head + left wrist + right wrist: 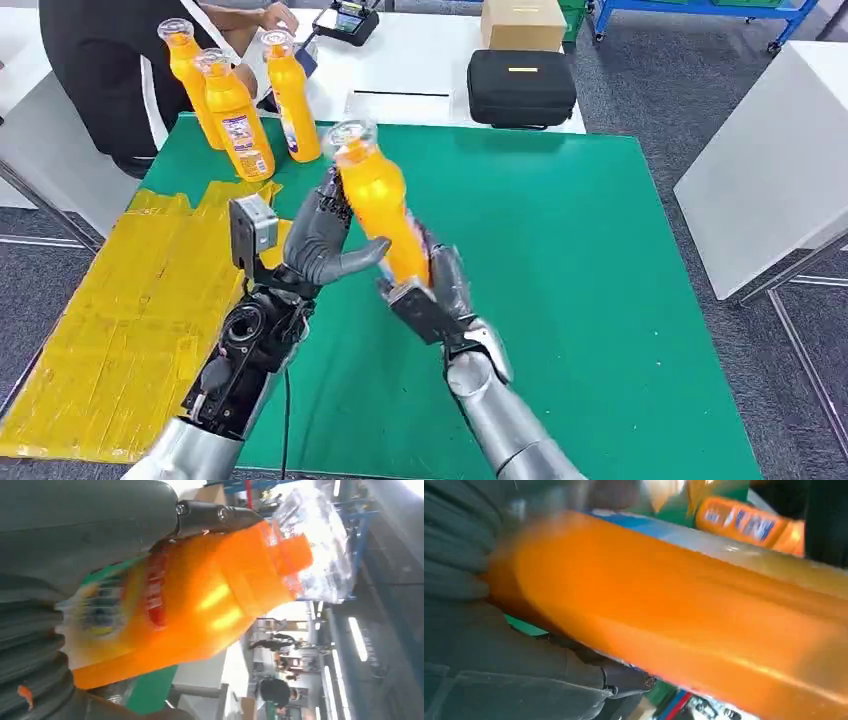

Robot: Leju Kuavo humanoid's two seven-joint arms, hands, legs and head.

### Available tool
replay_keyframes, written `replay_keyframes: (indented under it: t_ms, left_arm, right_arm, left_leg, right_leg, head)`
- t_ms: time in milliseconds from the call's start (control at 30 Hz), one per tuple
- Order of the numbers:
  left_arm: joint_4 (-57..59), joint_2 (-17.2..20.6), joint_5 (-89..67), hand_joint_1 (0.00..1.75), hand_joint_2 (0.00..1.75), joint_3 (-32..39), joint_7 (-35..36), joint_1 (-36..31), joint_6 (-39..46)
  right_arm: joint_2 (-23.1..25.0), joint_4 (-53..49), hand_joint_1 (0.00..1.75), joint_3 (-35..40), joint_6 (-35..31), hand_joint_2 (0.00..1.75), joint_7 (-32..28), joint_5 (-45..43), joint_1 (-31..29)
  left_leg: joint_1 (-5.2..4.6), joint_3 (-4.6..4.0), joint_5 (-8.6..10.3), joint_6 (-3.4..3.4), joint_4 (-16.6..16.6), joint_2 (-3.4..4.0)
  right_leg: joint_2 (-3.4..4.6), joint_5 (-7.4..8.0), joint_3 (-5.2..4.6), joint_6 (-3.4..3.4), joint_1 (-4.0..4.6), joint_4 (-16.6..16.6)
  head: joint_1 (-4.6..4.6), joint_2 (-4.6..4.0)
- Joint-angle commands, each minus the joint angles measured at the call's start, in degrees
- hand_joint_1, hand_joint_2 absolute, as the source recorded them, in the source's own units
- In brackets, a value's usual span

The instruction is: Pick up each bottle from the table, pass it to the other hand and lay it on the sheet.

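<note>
The orange plastic juice bottle with a clear cap [378, 205] is raised above the green table mat [560, 260], gripped low by the right hand [432, 292] while the left hand [322, 238] is still open beside it, so it could slip and fall short of the yellow sheet [130, 310] if the right hand lets go too soon.

No readable text anywhere. Bottle labels [248, 135] show blue and red print, too small and blurred to make out; held bottle [200, 600] label smeared.
</note>
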Motion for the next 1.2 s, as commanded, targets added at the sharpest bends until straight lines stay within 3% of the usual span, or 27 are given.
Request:
replay_keyframes:
  t_ms: [33, 600, 633, 667, 700, 1200]
  left_arm:
    - [9.17, 0.39, 0.17, 0.0, 1.75, -2.01, -0.68, -4.86, 0.88]
    - [12.41, -0.26, 0.29, 0.0, 1.75, -0.25, -1.62, -5.28, 2.1]
    - [12.21, -0.32, 0.34, 0.14, 1.75, 0.27, -1.88, -5.04, 2.66]
    - [12.09, -0.33, 0.54, 1.45, 1.75, 0.56, -2.0, -4.91, 2.67]
    - [12.03, -0.29, 0.61, 1.75, 1.75, 0.7, -2.05, -4.86, 2.71]
    - [11.72, -0.49, 1.32, 1.75, 1.75, 1.36, -2.35, -4.5, 2.62]
  right_arm:
    - [-0.96, 0.34, 1.75, 10.75, -2.47, 1.75, 0.27, 0.24, 1.25]
    - [-2.04, -3.04, 1.75, 14.66, -5.18, 1.75, 1.49, -0.08, 2.5]
    - [-2.13, -2.78, 1.75, 14.68, -5.4, 1.75, 1.51, -0.59, 2.4]
    - [-2.19, -2.78, 1.75, 14.7, -5.5, 1.75, 1.54, -0.79, 2.36]
    - [-2.24, -2.81, 1.75, 14.66, -5.53, 1.75, 1.59, -0.89, 2.32]
    - [-2.66, -5.77, 1.75, 12.9, -6.39, 1.75, 0.36, -3.02, 3.42]
  left_leg:
    - [0.07, 0.21, -0.08, -0.12, -0.01, 0.0]
    - [0.04, 0.19, -0.09, -0.1, 0.0, 0.08]
    - [0.05, 0.31, -0.16, -0.14, 0.02, 0.09]
    - [0.03, 0.12, -0.06, -0.08, 0.0, 0.05]
    - [0.05, 0.3, -0.16, -0.14, 0.04, 0.1]
    - [0.03, 0.23, -0.12, -0.12, 0.01, 0.08]
  right_leg:
    - [-0.08, -0.07, 0.24, -0.11, 0.09, -0.04]
    - [0.0, -0.07, 0.19, -0.1, 0.05, -0.02]
    - [-0.02, -0.13, 0.32, -0.14, 0.07, 0.0]
    - [-0.02, -0.05, 0.13, -0.08, 0.04, -0.02]
    - [-0.01, -0.14, 0.31, -0.14, 0.07, 0.01]
    - [-0.01, -0.1, 0.24, -0.12, 0.04, 0.01]
  head:
    - [0.04, 0.0]
    - [0.04, 0.0]
    - [0.07, 0.0]
    - [0.04, 0.0]
    - [0.07, 0.0]
    - [0.07, 0.0]
